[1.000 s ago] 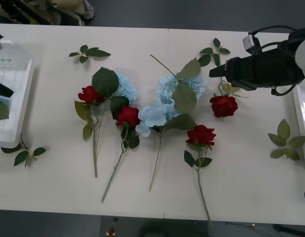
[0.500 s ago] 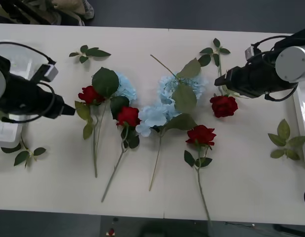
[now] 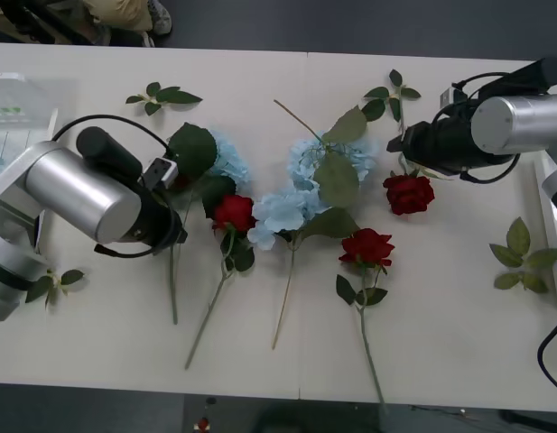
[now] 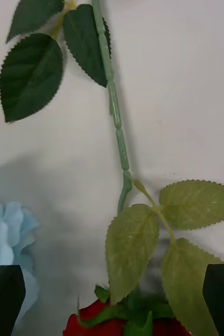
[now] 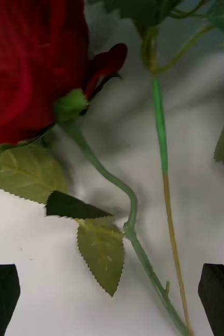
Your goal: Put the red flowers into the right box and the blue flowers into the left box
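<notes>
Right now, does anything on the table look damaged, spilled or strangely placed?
Nothing looks damaged. The red flowers and blue flowers lie mixed and overlapping on the table, with loose leaf sprigs scattered around them.

Both arms reach in over the desk from opposite sides. The left arm, a thick silver forearm with a black wrist and looping cable, angles inward from the left edge, its left tool (image 3: 172,236) low over the surface. In the left wrist view its two black fingertips (image 5: 1,294) sit at the corners, spread wide with two flower stems between them. The right arm stretches in from the right edge, silver forearm nearly level, its right tool (image 3: 397,144) pointing toward the middle. Its black fingertips (image 4: 4,294) likewise stand far apart and grip nothing.
</notes>
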Controlling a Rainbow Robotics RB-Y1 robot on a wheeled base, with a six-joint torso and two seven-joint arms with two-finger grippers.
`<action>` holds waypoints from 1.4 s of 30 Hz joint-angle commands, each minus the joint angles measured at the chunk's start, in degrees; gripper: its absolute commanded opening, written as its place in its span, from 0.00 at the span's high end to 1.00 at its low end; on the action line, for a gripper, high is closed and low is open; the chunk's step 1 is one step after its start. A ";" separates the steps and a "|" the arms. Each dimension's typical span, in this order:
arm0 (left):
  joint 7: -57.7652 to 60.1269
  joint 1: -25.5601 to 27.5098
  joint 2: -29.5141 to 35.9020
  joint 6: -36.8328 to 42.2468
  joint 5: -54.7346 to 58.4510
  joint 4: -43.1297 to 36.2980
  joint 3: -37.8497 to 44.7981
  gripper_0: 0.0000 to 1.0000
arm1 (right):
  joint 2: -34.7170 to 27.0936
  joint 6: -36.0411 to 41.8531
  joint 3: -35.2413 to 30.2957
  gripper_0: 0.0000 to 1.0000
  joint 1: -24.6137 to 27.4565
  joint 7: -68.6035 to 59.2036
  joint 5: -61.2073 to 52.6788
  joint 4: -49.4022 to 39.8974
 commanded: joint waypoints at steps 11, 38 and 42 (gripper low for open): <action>2.20 -6.21 -3.07 -6.23 1.71 13.08 -6.51 0.00 | 3.78 -6.31 8.91 0.00 -9.64 0.48 0.77 15.56; 0.17 -7.18 1.15 -0.78 -2.24 8.42 -1.85 1.00 | 6.94 -9.03 13.84 1.00 -11.31 3.20 0.06 21.36; -0.44 -7.18 1.67 3.53 1.62 3.85 3.16 1.00 | 6.68 -9.03 13.84 1.00 -11.40 3.55 -0.02 21.89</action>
